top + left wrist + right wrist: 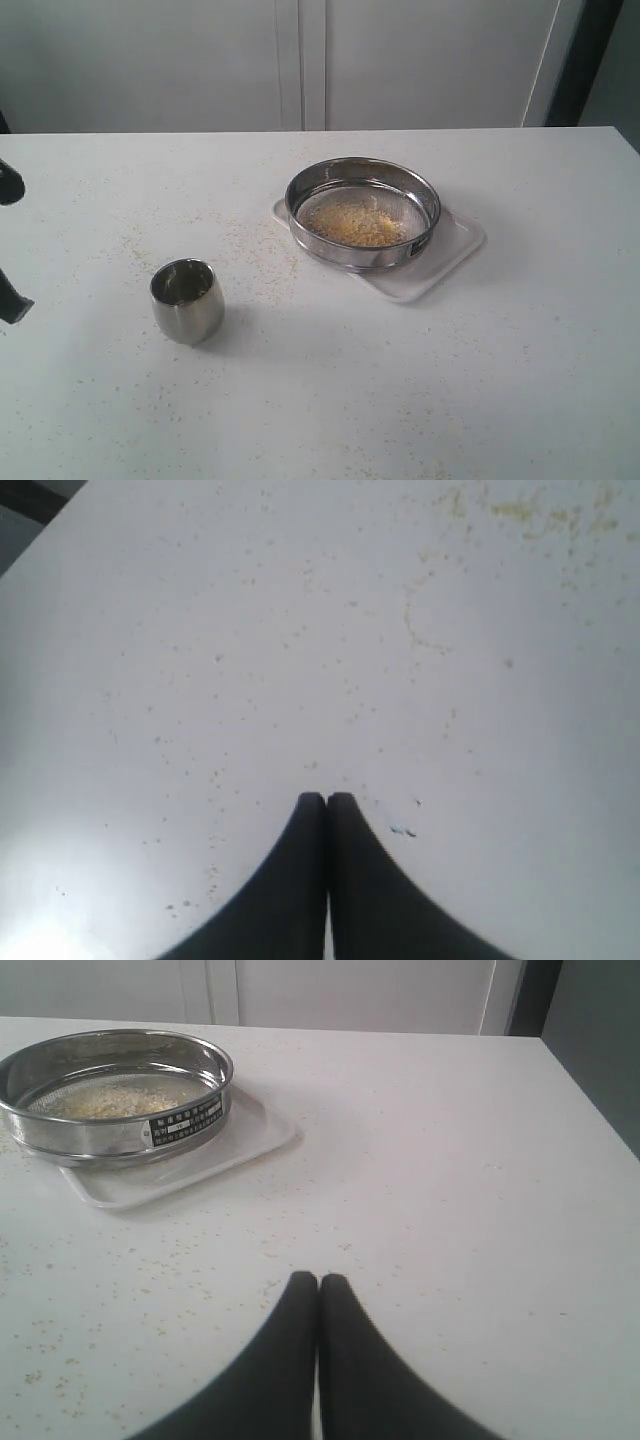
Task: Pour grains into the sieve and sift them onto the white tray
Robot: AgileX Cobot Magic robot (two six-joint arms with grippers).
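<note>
The round steel sieve (363,211) rests on the white tray (455,255) at the middle right of the table. Yellow-beige grains (362,224) lie on its mesh. The right wrist view shows the sieve (118,1095), its grains (108,1102) and the tray (185,1168) too. My left gripper (326,798) is shut and empty over bare table. Only dark parts of the left arm (10,183) show at the exterior view's left edge. My right gripper (318,1280) is shut on nothing, well away from the tray.
A small rounded steel cup (186,300) stands upright at the front left, apart from the tray. Stray specks (250,262) are scattered over the white table. A pale wall runs behind the table's far edge.
</note>
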